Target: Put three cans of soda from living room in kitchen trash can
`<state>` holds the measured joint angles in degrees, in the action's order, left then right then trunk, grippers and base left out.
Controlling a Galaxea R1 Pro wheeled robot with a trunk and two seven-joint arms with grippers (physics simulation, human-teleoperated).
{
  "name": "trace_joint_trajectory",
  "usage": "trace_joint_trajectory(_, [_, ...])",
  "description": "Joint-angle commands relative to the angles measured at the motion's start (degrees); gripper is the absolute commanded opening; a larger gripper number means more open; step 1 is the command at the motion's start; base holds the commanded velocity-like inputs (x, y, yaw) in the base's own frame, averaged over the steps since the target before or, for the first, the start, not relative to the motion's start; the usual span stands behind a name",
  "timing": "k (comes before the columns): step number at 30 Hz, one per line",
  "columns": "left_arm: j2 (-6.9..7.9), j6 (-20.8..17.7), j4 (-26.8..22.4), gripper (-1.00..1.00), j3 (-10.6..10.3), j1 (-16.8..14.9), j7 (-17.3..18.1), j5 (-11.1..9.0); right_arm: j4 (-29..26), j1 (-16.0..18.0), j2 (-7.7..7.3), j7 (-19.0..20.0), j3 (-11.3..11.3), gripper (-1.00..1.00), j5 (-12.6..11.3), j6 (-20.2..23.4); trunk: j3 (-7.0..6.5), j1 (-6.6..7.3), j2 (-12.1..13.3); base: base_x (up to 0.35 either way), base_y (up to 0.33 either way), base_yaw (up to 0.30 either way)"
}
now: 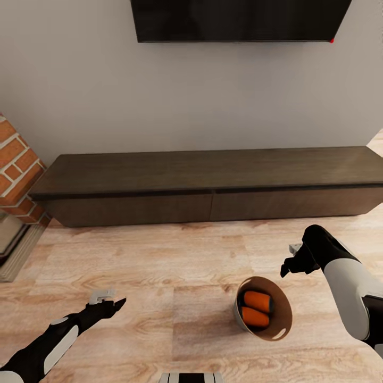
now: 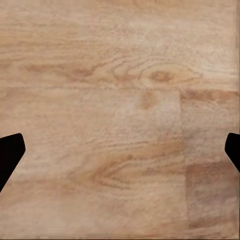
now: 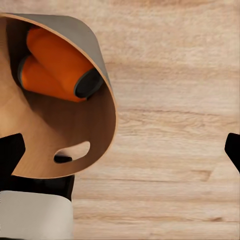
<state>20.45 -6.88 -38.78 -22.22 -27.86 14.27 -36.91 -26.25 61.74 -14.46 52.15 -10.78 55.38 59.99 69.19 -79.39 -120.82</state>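
Two orange cans (image 1: 256, 308) in bin (image 1: 283, 311); TV cabinet (image 1: 213, 183) beyond; third perhaps hidden

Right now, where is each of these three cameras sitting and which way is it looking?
Head view: on the robot's head, looking forward and down at the TV cabinet, floor, trash can; both arms show, left hand, right hand.
Left wrist view: by the left hand, facing down at bare floor; two dark fingertips show, set apart.
Right wrist view: by the right hand, facing down beside the trash can holding orange cans; fingertips apart.
Head and right wrist views share can, sodas, floor.
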Motion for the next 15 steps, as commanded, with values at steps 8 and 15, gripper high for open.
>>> trace_joint_trajectory(8, [-0.77,-0.9,0.8,1.0,-0.2,0.0,0.0,2.7,-3.5,-3.4,-0.15,0.0,-1.0,1.0,-0.1,0.0,-1.44,1.76,3.2,0.0,0.0,0.0])
trace_joint_trajectory(15, [-1.59,-3.5,0.9,1.0,-0.2,-0.2,-0.6,3.1,-16.1,-10.0,0.07,1.7,-1.1,1.0,-0.2,0.0,-2.7,3.3,6.0,0.0,0.0,0.0])
